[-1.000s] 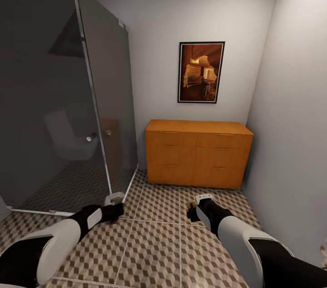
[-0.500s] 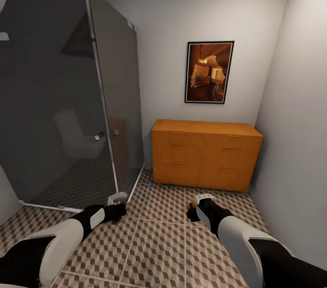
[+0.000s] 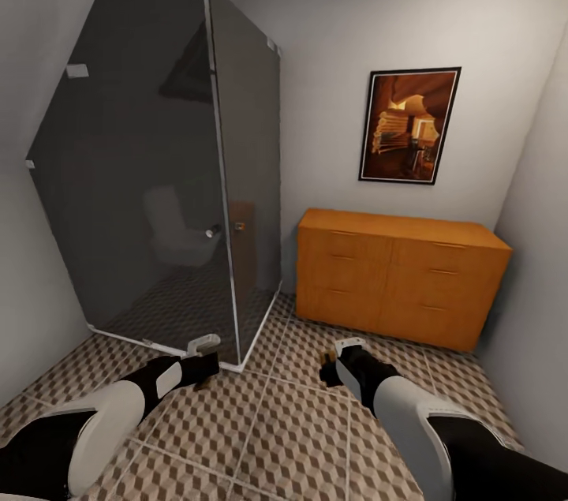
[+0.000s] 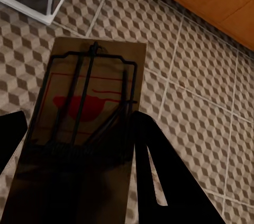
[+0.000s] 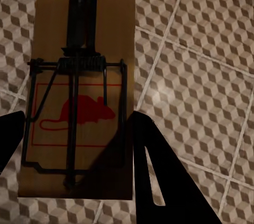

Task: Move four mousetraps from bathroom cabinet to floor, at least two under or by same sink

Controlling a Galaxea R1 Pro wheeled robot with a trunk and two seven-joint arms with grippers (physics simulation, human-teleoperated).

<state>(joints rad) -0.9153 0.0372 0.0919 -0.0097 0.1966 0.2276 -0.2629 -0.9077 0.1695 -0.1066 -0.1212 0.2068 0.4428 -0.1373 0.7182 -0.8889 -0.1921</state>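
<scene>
My left gripper (image 3: 207,365) is shut on a mousetrap (image 4: 87,113), a flat brown board with a dark wire spring and a red mouse print, held between the black fingers (image 4: 156,171) above the tiled bathroom floor (image 4: 201,91). The right gripper (image 3: 331,369) is shut on a second mousetrap (image 5: 79,91), gripped the same way over the floor (image 5: 201,75). Both hands hang low in front of me. The orange-brown cabinet (image 3: 402,288) stands against the back wall ahead to the right, all drawers closed. The other two mousetraps are out of view.
A dark glass shower enclosure (image 3: 158,170) with a white base rim (image 4: 32,9) takes up the left side, close to my left hand. A framed picture (image 3: 409,125) hangs above the cabinet. A grey wall (image 3: 536,248) closes off the right. Open tiled floor (image 3: 268,430) lies between my arms.
The whole view has shifted to the right, so the camera has turned left; the shower now shows more fully. Both arms keep their pose and their hold on the mousetraps.
</scene>
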